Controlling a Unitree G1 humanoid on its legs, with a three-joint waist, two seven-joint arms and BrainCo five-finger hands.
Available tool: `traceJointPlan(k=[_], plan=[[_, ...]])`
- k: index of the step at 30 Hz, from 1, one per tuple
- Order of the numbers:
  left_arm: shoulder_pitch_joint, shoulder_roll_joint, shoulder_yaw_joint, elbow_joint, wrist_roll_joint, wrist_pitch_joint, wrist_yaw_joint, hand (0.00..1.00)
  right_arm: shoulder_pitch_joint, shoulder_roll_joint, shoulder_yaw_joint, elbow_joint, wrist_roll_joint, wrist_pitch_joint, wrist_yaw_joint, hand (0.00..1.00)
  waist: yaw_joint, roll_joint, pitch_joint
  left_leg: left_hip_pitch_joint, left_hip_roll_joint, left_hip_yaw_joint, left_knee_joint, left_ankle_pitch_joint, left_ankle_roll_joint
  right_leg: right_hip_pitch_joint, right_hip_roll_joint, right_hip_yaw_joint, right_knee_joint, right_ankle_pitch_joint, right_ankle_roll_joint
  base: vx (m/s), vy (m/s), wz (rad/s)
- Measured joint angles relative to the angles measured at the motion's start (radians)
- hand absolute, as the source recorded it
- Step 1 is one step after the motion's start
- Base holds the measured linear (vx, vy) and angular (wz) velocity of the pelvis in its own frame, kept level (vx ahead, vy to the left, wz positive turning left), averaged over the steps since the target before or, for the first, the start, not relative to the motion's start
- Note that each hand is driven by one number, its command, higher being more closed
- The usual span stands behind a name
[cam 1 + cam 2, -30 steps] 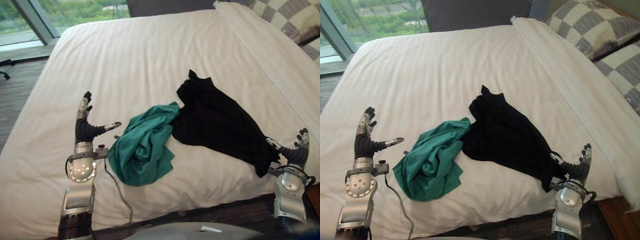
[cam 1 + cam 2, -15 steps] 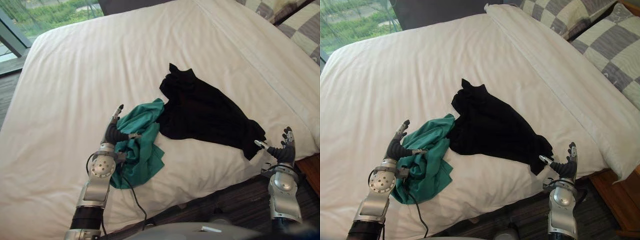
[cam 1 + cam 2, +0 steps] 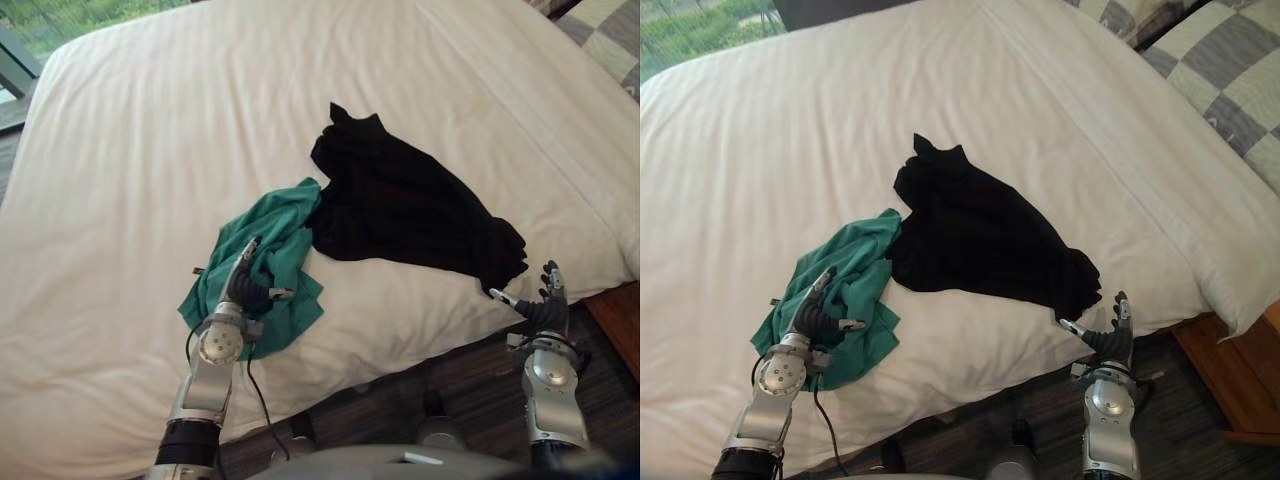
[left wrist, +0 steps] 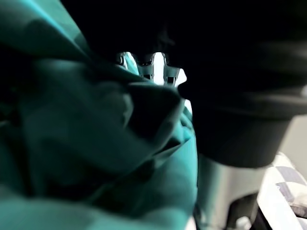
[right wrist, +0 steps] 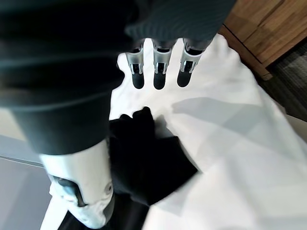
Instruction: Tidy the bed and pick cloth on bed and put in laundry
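Observation:
A crumpled teal cloth (image 3: 275, 235) lies on the white bed (image 3: 140, 150) near its front edge. Its upper corner touches a larger black cloth (image 3: 400, 200) spread to its right. My left hand (image 3: 243, 287) rests on the near part of the teal cloth, fingers straight and thumb out, open. In the left wrist view the teal cloth (image 4: 96, 143) bunches up close against the hand. My right hand (image 3: 543, 310) hovers open at the bed's front edge, just below the black cloth's near corner (image 5: 144, 163) and apart from it.
Checked pillows (image 3: 1230, 60) lie at the head of the bed on the far right, beside a folded white cover edge (image 3: 1120, 120). A wooden bedside unit (image 3: 1240, 390) stands right of the bed. Dark floor (image 3: 1040, 420) runs along the front edge.
My left hand has moved right from the bare sheet onto the teal cloth. The right hand stays by the black cloth's corner. The camera has shifted closer and lower.

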Motion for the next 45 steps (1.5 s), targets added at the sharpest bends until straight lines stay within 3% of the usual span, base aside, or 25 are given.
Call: traceJointPlan(k=[2,3,9,12,16,24,29,35,41,45], plan=[[-0.001,-0.003,0.0,0.015,0.001,-0.002,0.003,0.0,-0.016,0.0,0.013,-0.001,0.0,0.0,0.001,0.0,0.007,-0.002,0.01,-0.027,-0.001,0.003,-0.001,0.008,0.002,-0.029,0.0,0.012,-0.002,0.009,0.001,-0.03,0.003,-0.05],[-0.024,-0.004,0.0,0.062,0.003,-0.006,0.007,1.0,-0.03,0.0,0.017,-0.004,0.0,0.0,0.001,0.0,0.011,-0.004,0.021,-0.039,-0.002,0.008,0.0,0.012,0.004,-0.045,0.001,0.021,-0.003,0.015,0.001,-0.03,0.003,-0.08],[-0.134,0.001,0.043,0.219,0.087,-0.042,0.092,1.0,-0.104,-0.006,0.048,-0.031,0.001,-0.001,-0.005,0.0,0.016,-0.004,0.048,-0.082,-0.002,0.026,0.0,0.023,0.008,-0.101,0.001,0.044,-0.003,0.03,0.004,-0.04,-0.001,-0.09],[-0.214,0.041,0.072,0.301,0.149,-0.074,0.135,1.0,-0.145,-0.025,0.056,-0.03,0.005,-0.002,-0.016,0.0,0.017,-0.008,0.059,-0.118,-0.002,0.028,-0.003,0.037,0.011,-0.142,0.002,0.048,-0.004,0.045,0.006,-0.05,-0.011,-0.01],[-0.25,0.063,0.103,0.344,0.159,-0.085,0.159,1.0,-0.194,-0.11,0.089,-0.03,0.008,-0.027,-0.043,0.0,0.014,-0.021,0.07,-0.144,-0.003,0.023,-0.003,0.044,0.012,-0.165,0.002,0.047,-0.003,0.05,0.012,-0.03,-0.006,0.01],[-0.257,0.077,0.114,0.344,0.153,-0.155,0.16,1.0,-0.357,-0.332,0.114,-0.017,-0.002,-0.035,-0.058,0.0,0.015,-0.014,0.095,-0.179,-0.007,-0.014,-0.028,0.074,0.014,-0.188,0.001,0.02,-0.003,0.06,0.014,-0.02,-0.013,0.13],[-0.257,0.08,0.116,0.344,0.135,-0.196,0.162,1.0,-0.501,-0.469,0.194,0.068,-0.019,-0.048,-0.059,0.0,0.013,0.005,0.117,-0.19,-0.008,-0.038,-0.037,0.084,0.016,-0.192,0.0,-0.003,-0.003,0.062,0.013,-0.01,-0.013,0.09],[-0.257,0.087,0.117,0.34,0.097,-0.259,0.179,1.0,-0.707,-0.656,0.329,0.199,-0.017,-0.058,-0.038,0.0,0.016,0.051,0.168,-0.224,-0.009,-0.061,-0.046,0.105,0.018,-0.225,0.001,-0.008,-0.002,0.075,0.017,-0.02,-0.007,0.04],[-0.257,0.097,0.124,0.291,0.057,-0.301,0.182,1.0,-0.814,-0.755,0.433,0.257,-0.006,-0.067,-0.019,0.0,0.033,0.075,0.192,-0.285,-0.01,-0.071,-0.065,0.134,0.017,-0.293,0.003,-0.007,-0.002,0.082,0.017,-0.02,-0.003,0.0],[-0.247,0.103,0.122,0.226,0.043,-0.304,0.182,1.0,-0.854,-0.762,0.484,0.263,-0.004,-0.069,-0.016,0.0,0.044,0.077,0.206,-0.316,-0.01,-0.093,-0.065,0.145,0.016,-0.316,0.003,-0.014,-0.003,0.086,0.016,-0.02,-0.005,0.07]])
